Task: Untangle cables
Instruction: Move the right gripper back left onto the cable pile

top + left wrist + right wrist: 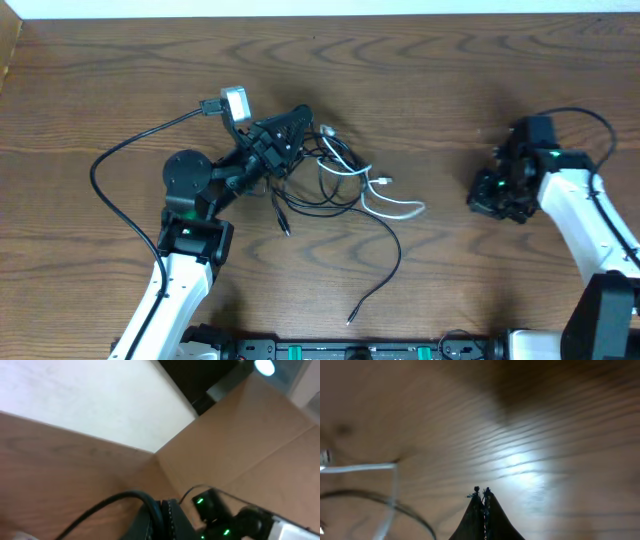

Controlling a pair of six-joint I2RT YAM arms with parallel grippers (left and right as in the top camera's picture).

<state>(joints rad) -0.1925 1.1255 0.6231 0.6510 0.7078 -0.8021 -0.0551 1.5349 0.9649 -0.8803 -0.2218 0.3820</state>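
Note:
The cables lie in a loose tangle (335, 165) at the table's middle: several thin black cords and one white one (392, 208). One black tail runs to the front (385, 270). My left gripper (298, 122) sits at the tangle's left edge. In the left wrist view its jaws (162, 510) are shut on a black cable (100, 507) that arcs away to the left. My right gripper (490, 192) is on the right, apart from the tangle. In the right wrist view its jaws (481, 493) are shut and empty, with the white cable (360, 467) and a black cable (405, 510) at the far left.
The wooden table (450, 90) carries everything. A thick black robot cord (130, 145) loops from the left wrist camera round to the left arm base. The right arm with green lights shows in the left wrist view (225, 517). A wall stands behind the table (100, 405).

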